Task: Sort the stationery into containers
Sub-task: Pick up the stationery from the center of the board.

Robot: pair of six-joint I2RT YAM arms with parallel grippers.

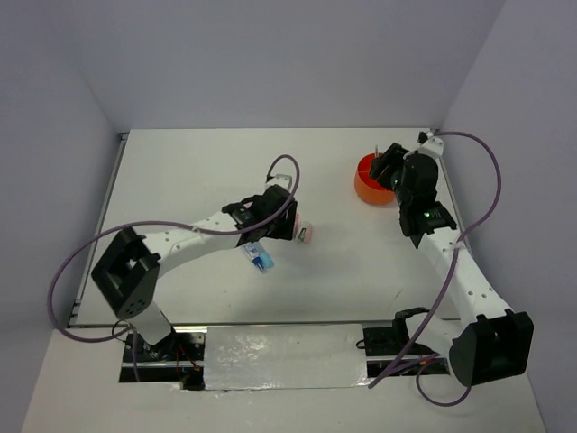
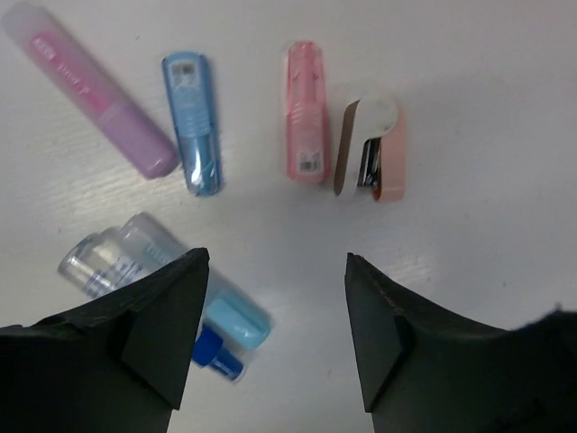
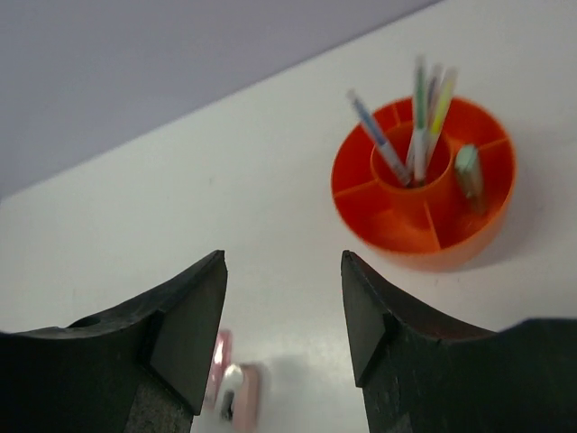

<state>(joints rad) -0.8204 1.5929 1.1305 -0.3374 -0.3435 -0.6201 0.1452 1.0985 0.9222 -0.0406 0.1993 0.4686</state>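
The round orange organiser stands at the back right; in the right wrist view several thin pens stand in its central ring and a green stick lies in an outer compartment. My right gripper is open and empty, beside the organiser. My left gripper is open and empty above loose stationery: a purple-pink marker, a blue marker, a pink marker, a pink-and-white mini stapler and two blue-and-clear pieces, partly hidden by my left finger.
In the top view the left gripper hides most of the loose pile; only the stapler and the blue-and-clear pieces show. The stapler also shows blurred in the right wrist view. Grey walls enclose the white table.
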